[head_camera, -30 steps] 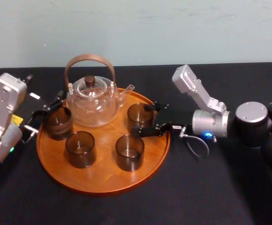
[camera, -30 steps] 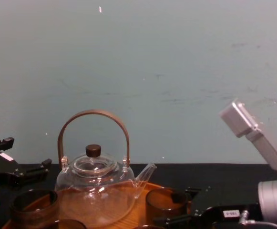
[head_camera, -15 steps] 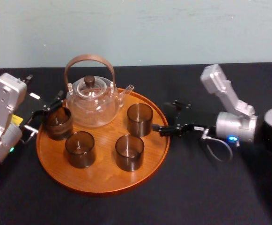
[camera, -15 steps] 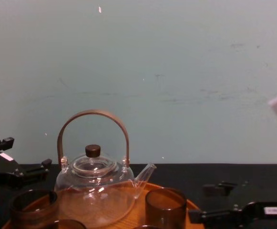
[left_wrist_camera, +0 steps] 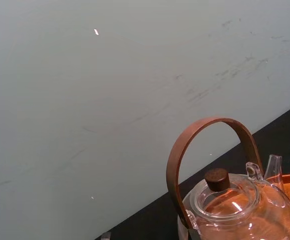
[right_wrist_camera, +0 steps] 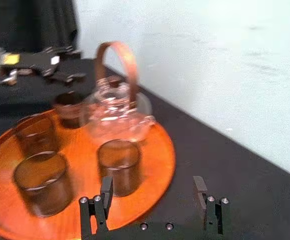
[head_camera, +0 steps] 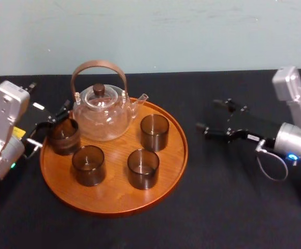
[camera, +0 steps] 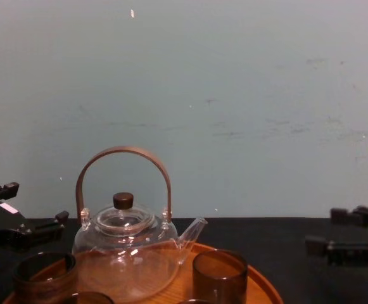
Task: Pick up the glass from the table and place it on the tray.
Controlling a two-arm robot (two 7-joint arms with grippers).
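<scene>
- Right now the large round orange-brown wooden tray (head_camera: 114,193) lies on the black-clothed table (head_camera: 217,207), left of the table's middle and towards its back edge.
- Four smoky brown cylindrical glasses stand upright on the tray. The back-right glass (head_camera: 154,132) is near the tray's right rim, the front-right glass (head_camera: 143,168) and front-left glass (head_camera: 88,165) are nearer its front rim, and the back-left glass (head_camera: 63,136) is at its left rim.
- A clear glass teapot with a curved brown handle (head_camera: 101,116) sits at the tray's back rim, between the two back glasses.
- The right gripper (head_camera: 208,115) is above bare cloth off the tray's right rim, apart from the back-right glass. Its fingers are spread wide with nothing between them.
- The left gripper (head_camera: 49,124) sits at the tray's left rim, just beside the back-left glass, with its fingers apart. Whether they touch that glass cannot be told.
</scene>
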